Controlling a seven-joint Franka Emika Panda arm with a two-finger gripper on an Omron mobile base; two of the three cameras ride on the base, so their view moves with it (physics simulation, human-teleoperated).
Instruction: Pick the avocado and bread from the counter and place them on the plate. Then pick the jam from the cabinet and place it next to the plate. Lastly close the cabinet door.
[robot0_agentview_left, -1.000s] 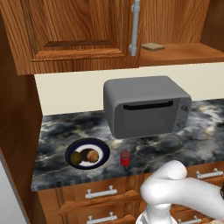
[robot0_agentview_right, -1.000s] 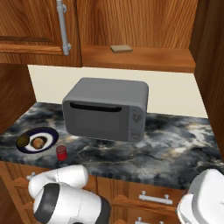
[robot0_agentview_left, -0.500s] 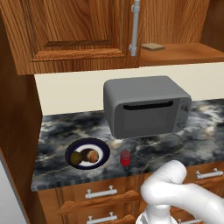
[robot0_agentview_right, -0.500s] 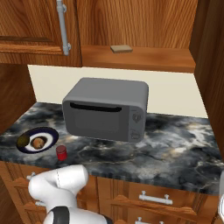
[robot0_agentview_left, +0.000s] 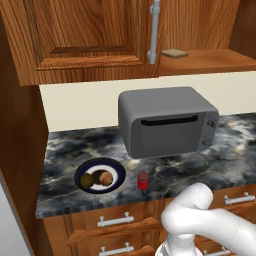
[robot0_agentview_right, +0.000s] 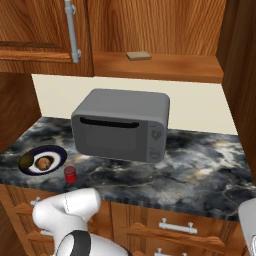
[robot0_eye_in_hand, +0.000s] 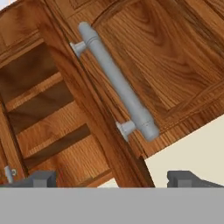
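Hand view looks at the cabinet (robot0_eye_in_hand: 175, 57) handle (robot0_eye_in_hand: 114, 83), tool (robot0_eye_in_hand: 113, 178) released and empty. Avocado (robot0_agentview_left: 88, 180) and bread (robot0_agentview_left: 104, 178) sit on the plate (robot0_agentview_left: 80, 171), jam (robot0_agentview_left: 143, 180) just right. Push the open door squarely, avoiding snagging the handle.

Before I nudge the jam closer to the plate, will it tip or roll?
The jam is a short, squat jar standing upright, so a low push would probably slide it. Pushed near the lid it might tip, then roll, being cylindrical. The plate sits close, so keep the push short.
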